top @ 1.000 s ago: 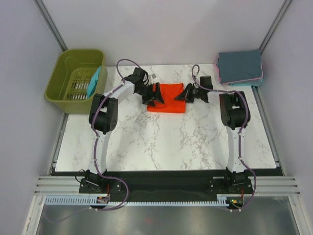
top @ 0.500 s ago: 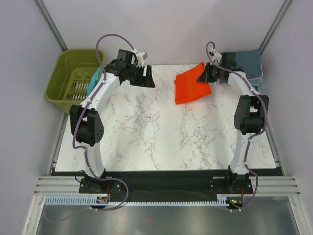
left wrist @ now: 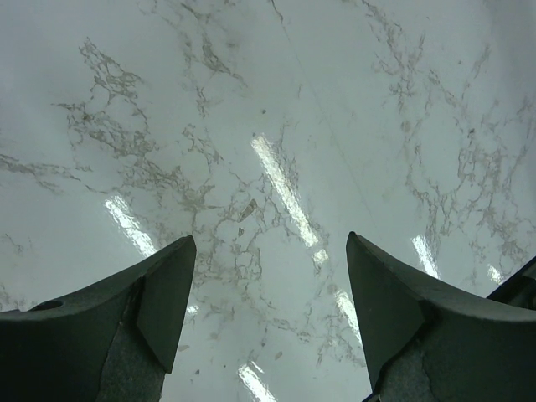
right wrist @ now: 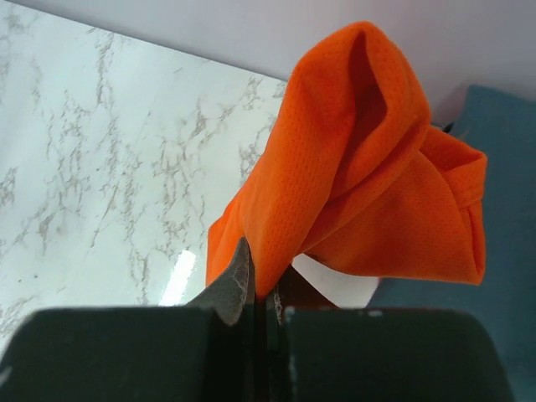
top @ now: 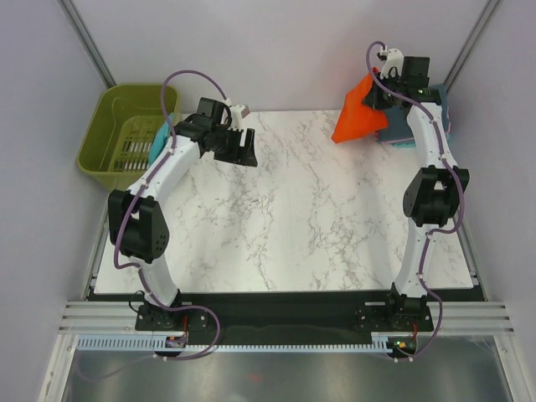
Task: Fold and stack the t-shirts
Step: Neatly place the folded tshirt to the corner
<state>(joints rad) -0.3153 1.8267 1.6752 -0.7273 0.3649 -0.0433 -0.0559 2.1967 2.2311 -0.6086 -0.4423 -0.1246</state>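
T-shirt [right wrist: 368,193], orange-red, hangs bunched from right end effector [right wrist: 258,283].

Two arms are counted, a left arm [top: 163,172] and a right arm [top: 429,138]. Each is tipped with one tool, the left tool [left wrist: 268,251] and the right tool [right wrist: 254,280], so two tools are counted in all. Two fingers [left wrist: 159,297] are seen on the left tool. Two purple cables are counted, the left cable [top: 193,72] and the right cable [top: 369,53]. One bench [top: 285,234] and one olive-green basket [top: 99,134] are counted. One orange-red t-shirt [right wrist: 368,176] is counted. One slate-blue t-shirt [right wrist: 502,193] is seen; the layers beneath it are largely hidden, so their number cannot be told. One teal cloth [top: 159,141] is counted in the basket.
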